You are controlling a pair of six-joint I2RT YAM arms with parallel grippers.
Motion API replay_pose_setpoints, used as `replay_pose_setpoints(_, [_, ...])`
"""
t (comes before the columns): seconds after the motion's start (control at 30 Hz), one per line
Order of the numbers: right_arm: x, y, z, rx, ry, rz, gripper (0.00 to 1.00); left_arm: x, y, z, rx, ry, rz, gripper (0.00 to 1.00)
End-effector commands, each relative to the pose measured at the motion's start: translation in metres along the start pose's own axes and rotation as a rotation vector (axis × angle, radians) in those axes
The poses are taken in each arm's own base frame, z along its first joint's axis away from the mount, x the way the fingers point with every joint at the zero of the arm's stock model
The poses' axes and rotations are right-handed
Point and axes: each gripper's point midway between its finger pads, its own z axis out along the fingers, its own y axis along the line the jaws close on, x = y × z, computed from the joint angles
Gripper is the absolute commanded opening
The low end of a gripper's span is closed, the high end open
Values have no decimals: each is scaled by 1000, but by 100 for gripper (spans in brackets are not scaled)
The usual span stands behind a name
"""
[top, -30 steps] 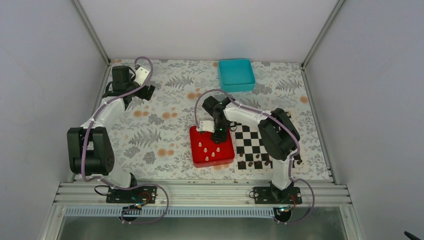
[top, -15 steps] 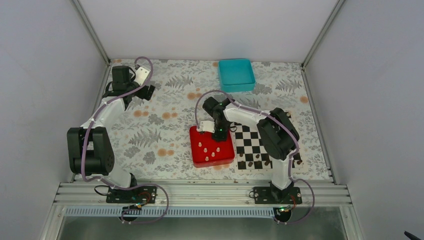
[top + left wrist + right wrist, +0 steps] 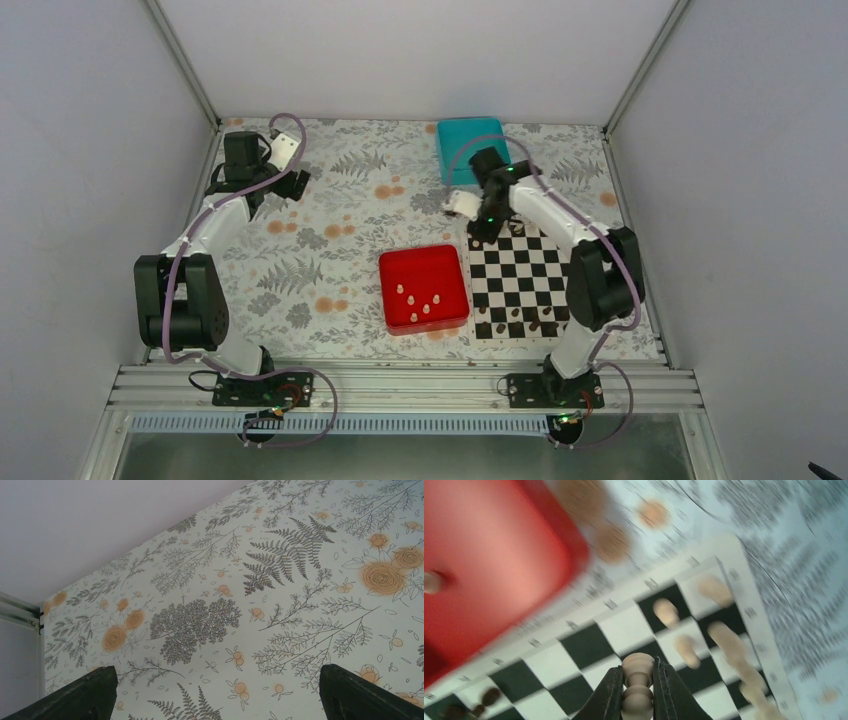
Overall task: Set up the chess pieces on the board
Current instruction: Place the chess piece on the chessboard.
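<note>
Pale grey walls [image 3: 420, 55] with aluminium corner posts [image 3: 185, 65] closed in the workspace. The tabletop [image 3: 330, 215] wore a cloth printed with grey ferns and orange roses, and a ribbed metal rail [image 3: 400, 385] ran along its near edge, carrying both arm bases.

The board [image 3: 520, 280] lay flat at the right near side, its left edge just beside a red tray [image 3: 422, 262]. A teal tray [image 3: 455, 140] sat at the far edge, partly hidden by the right arm [image 3: 560, 215].

Several pale chess pieces [image 3: 420, 305] rested in the near half of the red tray. In the blurred right wrist view, more pale ones stood near one edge of the board. Dark brown pieces [image 3: 512, 322] occupied the board's near rows.

The right gripper [image 3: 638, 671] hung over the board's far left corner. Its jaws were clamped on a single pale piece [image 3: 638, 663], held upright above the checkered squares.

The left gripper [image 3: 215, 700] hovered over bare cloth at the far left, well apart from the board. Its jaws were spread wide, with nothing between them.
</note>
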Motion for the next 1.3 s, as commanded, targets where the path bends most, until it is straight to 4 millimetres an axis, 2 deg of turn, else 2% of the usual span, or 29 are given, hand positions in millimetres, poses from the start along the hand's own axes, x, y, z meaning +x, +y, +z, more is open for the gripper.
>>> replay_pose_setpoints(0.0, [42,-35,-18,53,41,80,5,-5,2,0,10,-16,4,100])
replay_pose_setpoints(0.17, [73,-59,-13,49,48,156,5,-5,1,0,11,-16,3,100])
replay_pose_setpoints(0.37, [99,-69,11,10,74,215,5,-6,1,0,13,-16,2,100])
replay_pose_setpoints(0.7, [101,-68,44,-43,65,232,7,-4,2,0,8,-13,3,100])
replay_pose_setpoints(1.0, [98,-71,57,-60,60,234,8,-3,2,0,6,-10,5,100])
replay_pose_setpoints(1.27, [95,-65,63,-91,56,231,8,-2,2,1,6,-8,4,100])
